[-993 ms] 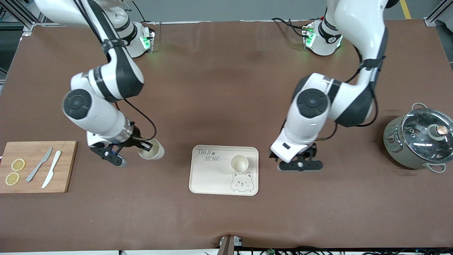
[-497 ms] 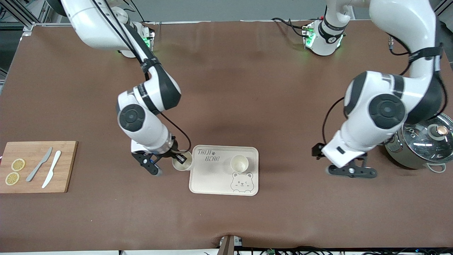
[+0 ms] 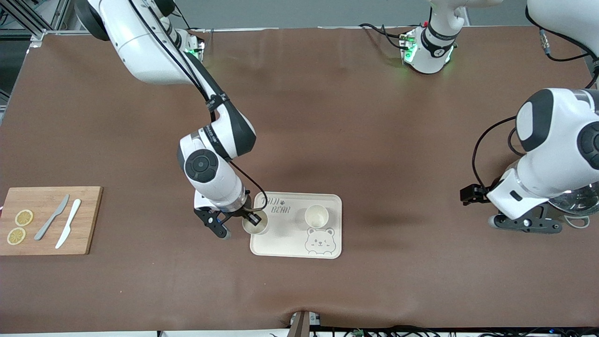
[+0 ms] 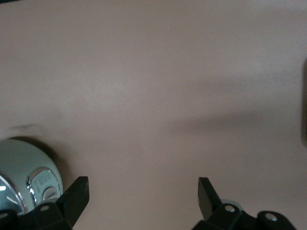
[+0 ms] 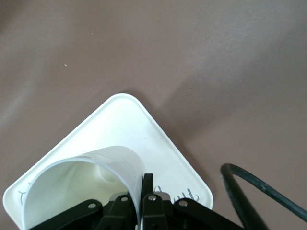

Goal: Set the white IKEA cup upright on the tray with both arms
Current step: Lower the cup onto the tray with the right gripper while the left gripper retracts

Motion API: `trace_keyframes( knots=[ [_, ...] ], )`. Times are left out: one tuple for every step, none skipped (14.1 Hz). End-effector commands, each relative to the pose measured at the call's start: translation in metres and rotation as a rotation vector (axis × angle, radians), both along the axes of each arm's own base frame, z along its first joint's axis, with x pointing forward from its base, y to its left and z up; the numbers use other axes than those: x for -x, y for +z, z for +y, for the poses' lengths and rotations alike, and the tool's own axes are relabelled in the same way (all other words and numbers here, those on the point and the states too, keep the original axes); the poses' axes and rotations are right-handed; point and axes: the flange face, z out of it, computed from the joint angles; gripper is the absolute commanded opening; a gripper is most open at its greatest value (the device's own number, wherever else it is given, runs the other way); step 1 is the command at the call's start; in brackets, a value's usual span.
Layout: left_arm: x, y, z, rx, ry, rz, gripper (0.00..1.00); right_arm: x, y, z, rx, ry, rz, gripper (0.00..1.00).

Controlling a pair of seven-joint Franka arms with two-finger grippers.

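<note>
One cup (image 3: 255,223) pinched in right hand (image 3: 238,224) over tray (image 3: 281,243); left hand (image 3: 524,224) spread by pot (image 4: 21,167)

A brown mat covers the table (image 3: 327,117), edged by grey floor with a yellow line (image 3: 536,11) and metal frame rails (image 3: 28,21) at the corners, under soft even light

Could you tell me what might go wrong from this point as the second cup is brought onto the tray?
1. The right gripper pinches its cup by one side of the rim, over the tray's edge at the right arm's end; released there, the cup might catch the raised rim and tip.
2. Another cup already stands upright on the tray; carrying the held cup much farther in could knock it.
3. The open left gripper waits beside the pot, so a careless move could bump it.
</note>
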Motion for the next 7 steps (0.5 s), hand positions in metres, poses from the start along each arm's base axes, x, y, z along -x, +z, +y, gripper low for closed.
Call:
trace_keyframes(
  knots=[
    [0.029,0.02,0.014,0.039,0.008,0.01,1.0,-0.007,-0.017,0.009,0.006,-0.016,-0.034,0.0],
    [0.034,0.031,0.021,0.058,0.007,0.006,1.0,-0.006,-0.025,0.011,0.005,-0.016,-0.033,0.0],
    [0.041,0.041,0.032,0.069,0.025,0.025,1.0,-0.003,-0.033,0.016,0.007,-0.008,-0.032,0.0],
    [0.048,0.053,0.036,0.07,0.026,0.03,1.0,-0.003,-0.039,0.017,0.013,-0.002,-0.036,0.0],
    [0.053,0.063,0.037,0.068,0.023,0.033,1.0,-0.002,-0.042,0.017,0.016,0.002,-0.035,0.0],
    [0.061,0.072,0.042,0.065,0.022,0.043,1.0,-0.001,-0.047,0.017,0.02,0.003,-0.03,0.0],
    [0.066,0.08,0.046,0.064,0.028,0.046,1.0,-0.001,-0.05,0.017,0.029,0.008,-0.03,0.0]
  ],
)
